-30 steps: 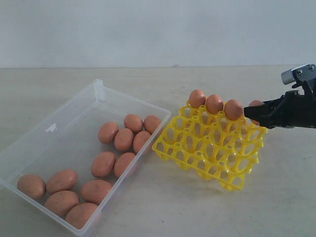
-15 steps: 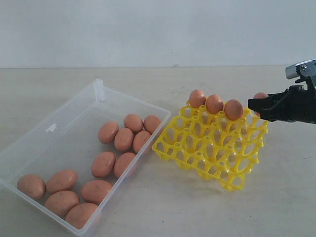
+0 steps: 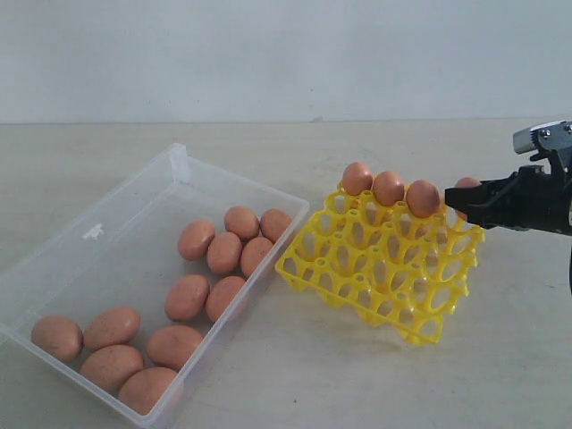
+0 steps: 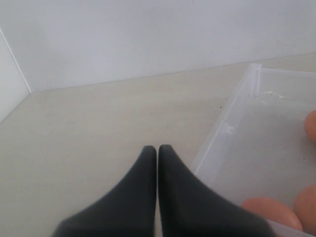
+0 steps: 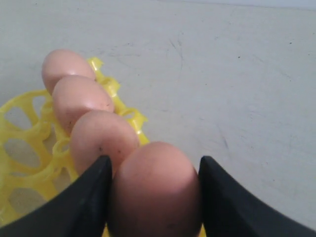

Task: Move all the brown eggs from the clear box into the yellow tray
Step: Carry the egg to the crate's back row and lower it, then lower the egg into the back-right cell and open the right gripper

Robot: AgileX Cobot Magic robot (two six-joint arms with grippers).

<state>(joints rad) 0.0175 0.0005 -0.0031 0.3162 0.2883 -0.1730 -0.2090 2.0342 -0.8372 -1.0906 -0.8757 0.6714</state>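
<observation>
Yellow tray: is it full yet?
Not full: yellow tray holds three eggs in one row, right gripper grips a fourth egg, other cups empty.

A robot test bench in a plain, lab-like room is being shown. A bare beige bench (image 3: 295,384) is being closed off along its far edge by a blank white wall (image 3: 268,54), with a second white panel (image 4: 7,84) being met at the bench's corner. A black robot arm (image 3: 536,201) is being extended over the bench beside a yellow tray (image 3: 288,265) of brown eggs (image 3: 388,188).
</observation>
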